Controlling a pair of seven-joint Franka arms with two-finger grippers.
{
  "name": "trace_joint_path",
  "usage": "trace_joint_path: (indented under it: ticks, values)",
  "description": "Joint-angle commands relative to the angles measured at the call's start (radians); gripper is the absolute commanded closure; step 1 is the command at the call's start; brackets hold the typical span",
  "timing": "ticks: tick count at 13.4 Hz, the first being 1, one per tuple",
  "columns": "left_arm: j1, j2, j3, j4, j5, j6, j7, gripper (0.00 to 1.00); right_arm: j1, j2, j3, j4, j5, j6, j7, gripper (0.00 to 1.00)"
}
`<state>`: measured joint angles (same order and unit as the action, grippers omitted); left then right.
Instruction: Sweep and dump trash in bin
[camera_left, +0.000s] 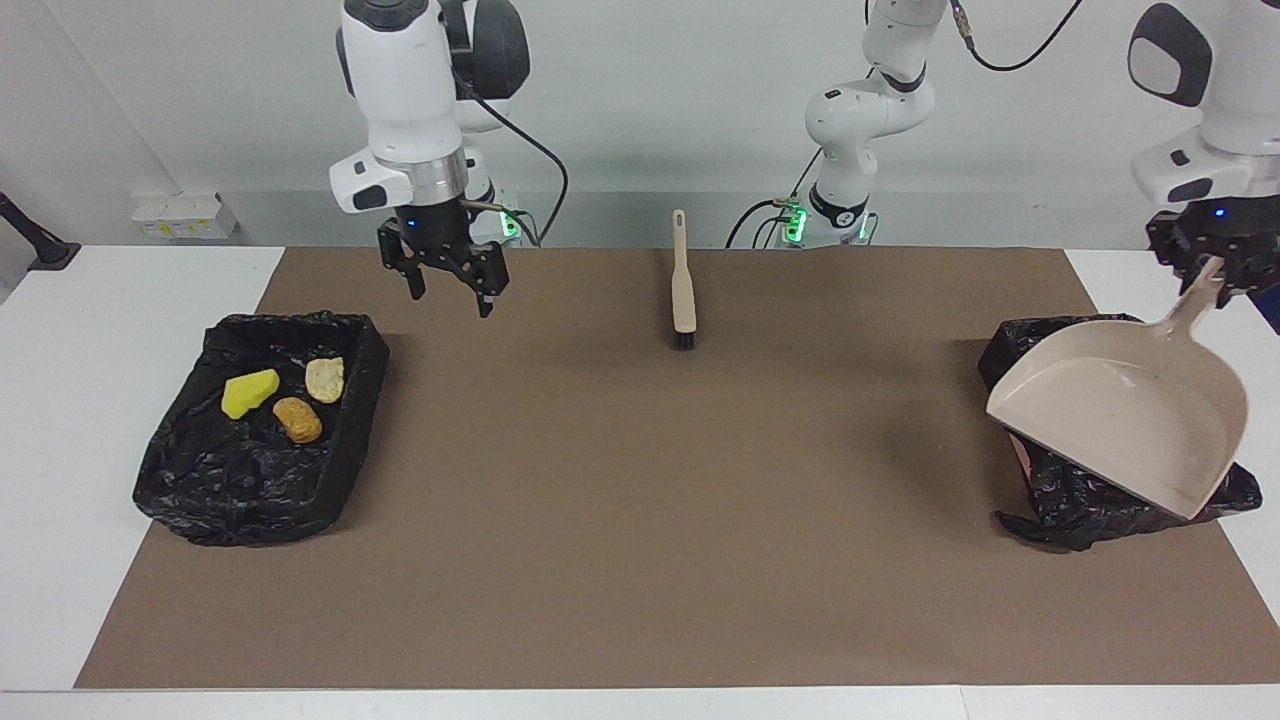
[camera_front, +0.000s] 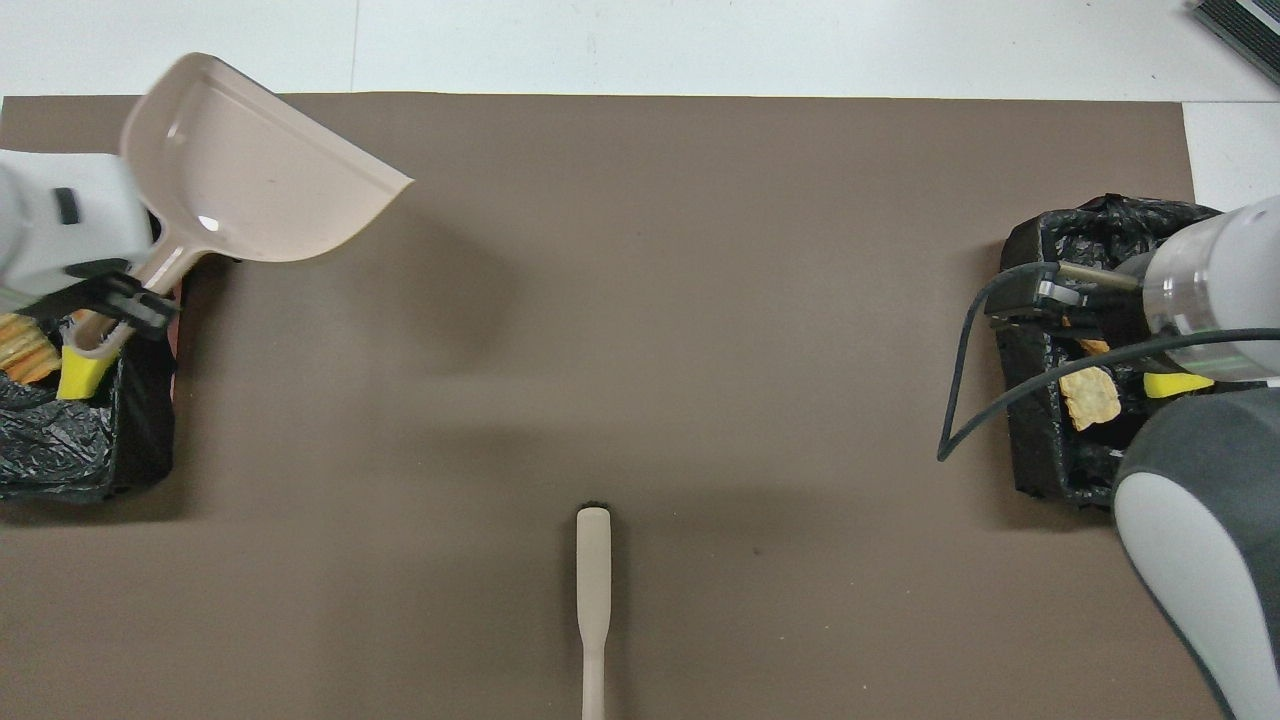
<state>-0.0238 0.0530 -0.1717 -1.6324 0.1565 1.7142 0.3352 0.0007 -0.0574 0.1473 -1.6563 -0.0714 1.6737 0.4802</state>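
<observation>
My left gripper (camera_left: 1213, 272) is shut on the handle of the beige dustpan (camera_left: 1120, 420), which hangs tilted over the black-lined bin (camera_left: 1050, 505) at the left arm's end and hides its contents in the facing view. From overhead, a yellow chunk of trash (camera_front: 80, 372) and a croissant piece (camera_front: 20, 350) show in that bin (camera_front: 90, 470). My right gripper (camera_left: 445, 290) hangs open and empty over the mat beside the other bin (camera_left: 260, 480). That bin holds a yellow chunk (camera_left: 250, 392) and two bread pieces (camera_left: 324, 379), (camera_left: 297, 419).
The beige brush (camera_left: 683, 290) lies on the brown mat (camera_left: 640, 520) close to the robots, midway between the two arms, bristles pointing away from them. White table (camera_left: 60, 400) borders the mat at both ends.
</observation>
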Motion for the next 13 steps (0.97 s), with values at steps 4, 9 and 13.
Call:
trace_joint_path:
  ticks: [4, 9, 13]
  values:
    - [-0.235, 0.083, 0.020, -0.046, -0.147, 0.169, -0.312, 1.00, -0.011, 0.014, 0.006, 0.081, 0.004, -0.092, -0.023, 0.00]
    - [-0.380, 0.264, 0.021, -0.041, -0.167, 0.367, -0.501, 1.00, -0.039, 0.037, 0.012, 0.161, -0.004, -0.181, -0.150, 0.00]
    - [-0.397, 0.317, 0.021, -0.046, -0.166, 0.482, -0.641, 1.00, -0.073, 0.071, 0.040, 0.208, 0.009, -0.183, -0.158, 0.00]
